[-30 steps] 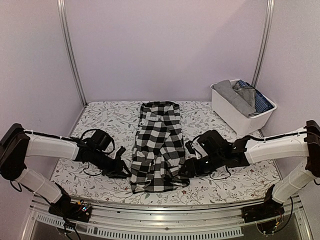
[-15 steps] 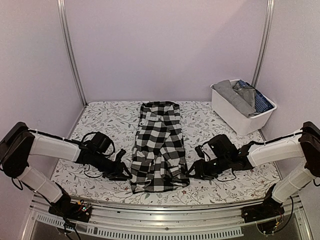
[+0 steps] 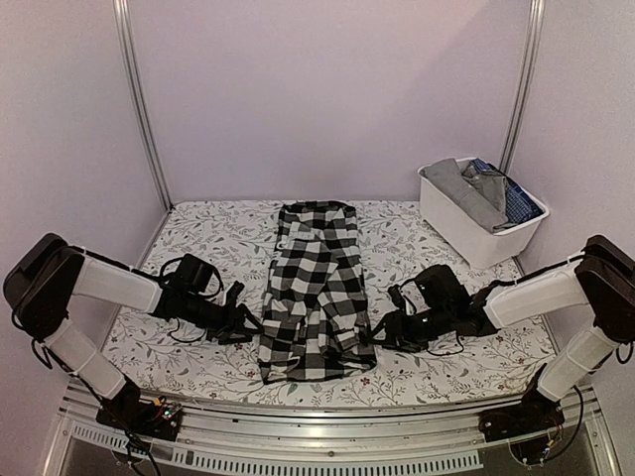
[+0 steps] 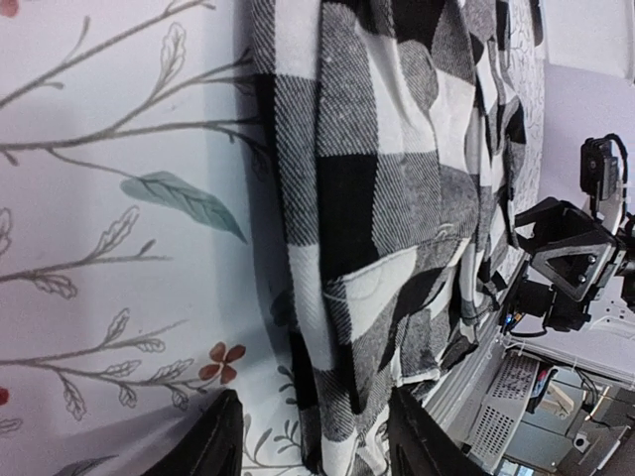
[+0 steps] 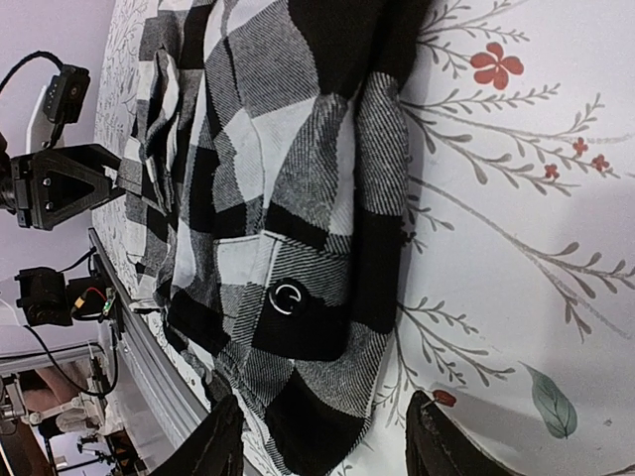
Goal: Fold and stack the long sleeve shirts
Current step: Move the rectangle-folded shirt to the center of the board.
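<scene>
Top external: L gripper [image 3: 249,323], R gripper [image 3: 373,337] nearer shirt [image 3: 316,283].

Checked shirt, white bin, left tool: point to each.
checked shirt [image 3: 316,288], top external view, middle of the cloth.
white bin [image 3: 451,223], top external view, its near side wall.
left tool [image 4: 313,441], left wrist view, midway between its fingertips.

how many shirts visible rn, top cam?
3. A black-and-white checked shirt lies flat on the table; a grey garment and a dark blue patterned garment sit in the white bin, far right. More may be buried in the bin.
</scene>
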You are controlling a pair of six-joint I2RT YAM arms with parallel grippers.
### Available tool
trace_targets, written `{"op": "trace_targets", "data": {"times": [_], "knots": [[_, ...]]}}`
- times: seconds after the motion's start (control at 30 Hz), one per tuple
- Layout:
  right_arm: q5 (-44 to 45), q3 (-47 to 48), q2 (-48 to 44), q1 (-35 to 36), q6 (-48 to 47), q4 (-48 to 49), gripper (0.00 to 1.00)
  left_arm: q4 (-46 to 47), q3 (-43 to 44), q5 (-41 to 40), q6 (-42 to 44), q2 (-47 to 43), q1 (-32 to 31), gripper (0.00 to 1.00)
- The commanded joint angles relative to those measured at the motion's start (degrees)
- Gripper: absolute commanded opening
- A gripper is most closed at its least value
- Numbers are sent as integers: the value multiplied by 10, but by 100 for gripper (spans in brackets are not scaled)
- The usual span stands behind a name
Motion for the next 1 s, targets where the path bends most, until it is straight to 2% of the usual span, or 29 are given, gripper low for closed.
{"op": "trace_targets", "data": {"times": [0.0, 0.47, 0.67, 0.97], "knots": [[-1, 2, 19, -4, 12, 21, 55, 26, 19, -2, -12, 33, 5, 49], [18, 24, 47, -5, 33, 25, 54, -43, 41, -46, -19, 86, -39, 33], [33, 35, 53, -4, 41, 14, 54, -25, 30, -41, -34, 97, -48, 28], [21, 62, 88, -3, 41, 14, 47, -17, 28, -32, -41, 97, -49, 17]]}}
